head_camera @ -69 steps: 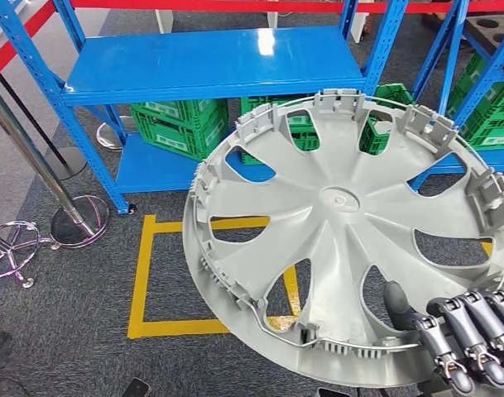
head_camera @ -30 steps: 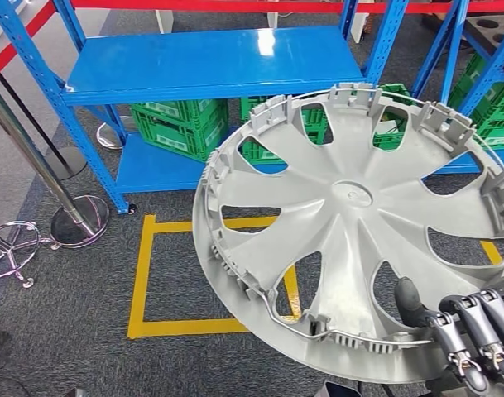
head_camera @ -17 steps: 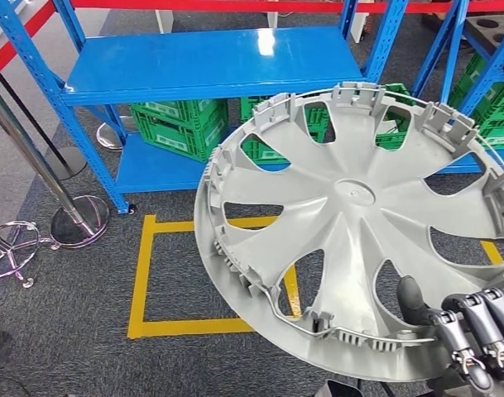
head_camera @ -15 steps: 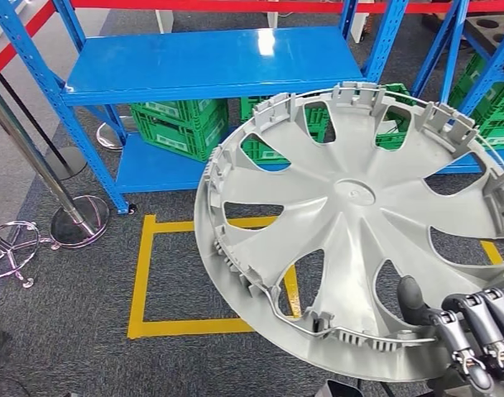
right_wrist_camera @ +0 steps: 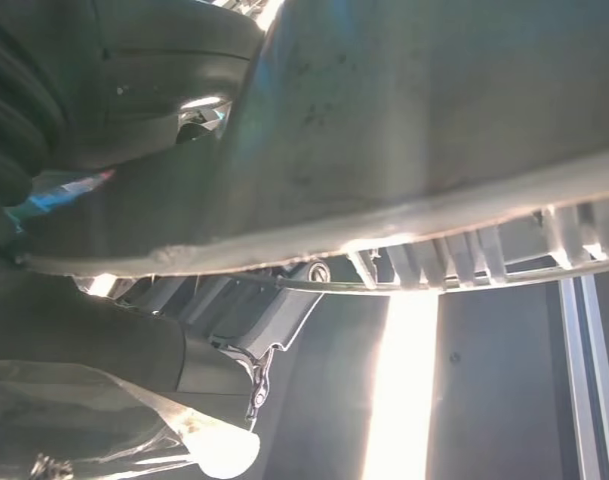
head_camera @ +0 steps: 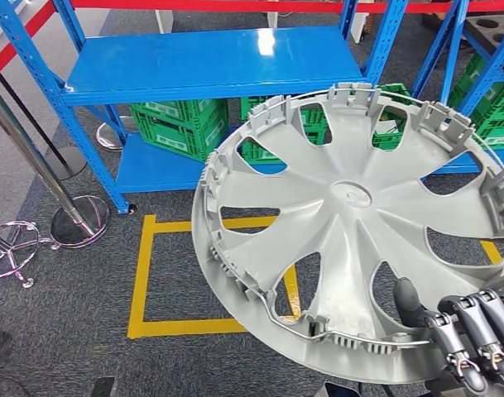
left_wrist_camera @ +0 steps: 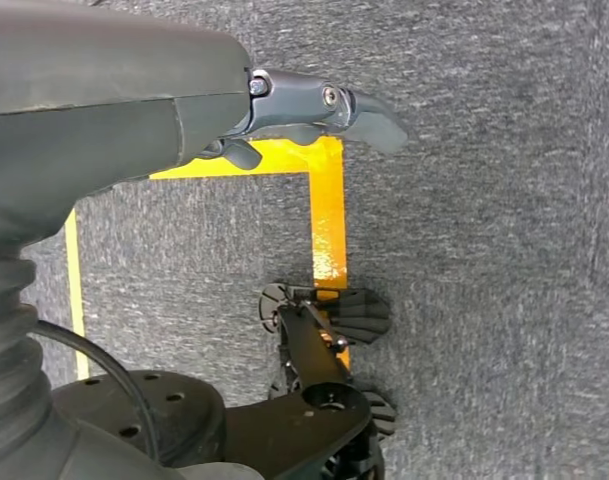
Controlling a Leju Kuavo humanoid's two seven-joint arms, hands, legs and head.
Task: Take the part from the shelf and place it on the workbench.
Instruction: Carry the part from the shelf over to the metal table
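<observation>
Grey plastic part: hubcap [head_camera: 355, 231], inner side up with clips round the rim, tilted, held in the air in front of the shelf [head_camera: 212, 62] and above the carpet floor [head_camera: 61, 322].
Right hand: right hand [head_camera: 471, 339] grips the hubcap's near rim; thumb on the upper face, dark fingers [head_camera: 487, 327] curled over the edge, clamped on it. The right wrist view looks along the rim's underside.
Left hand: left hand [left_wrist_camera: 316, 105] hangs over the carpet, fingers stretched out, holding nothing.
Shelf: blue, bare top board; green crates [head_camera: 180, 124] on the lower level.
Floor: yellow tape square [head_camera: 143, 273] below the hubcap; chrome post base [head_camera: 80, 219] to the left.
</observation>
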